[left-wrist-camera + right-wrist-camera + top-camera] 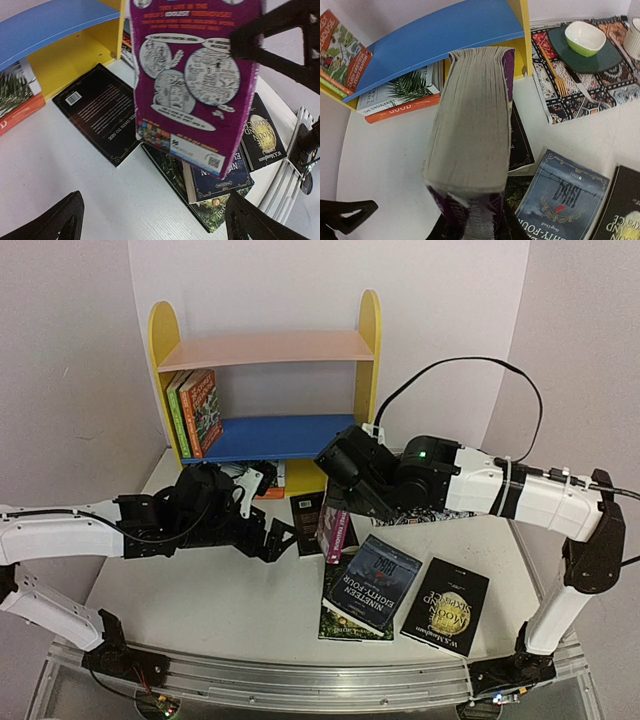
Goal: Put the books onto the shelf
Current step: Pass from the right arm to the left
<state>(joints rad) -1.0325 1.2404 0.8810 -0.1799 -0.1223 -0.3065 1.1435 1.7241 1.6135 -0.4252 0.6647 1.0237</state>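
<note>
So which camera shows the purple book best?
The left wrist view: there the purple book shows its whole back cover, with cartoon bubbles and a barcode, filling much of the frame. The right wrist view shows only its page edges, and the top view just a small purple strip.

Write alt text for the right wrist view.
A thick purple book, gripped at its lower end, fills the centre with its page edges toward the camera. Behind it is the shelf's blue board, with a white palm-leaf book lying on an orange book beneath. A patterned mat with a bowl lies right.
</note>
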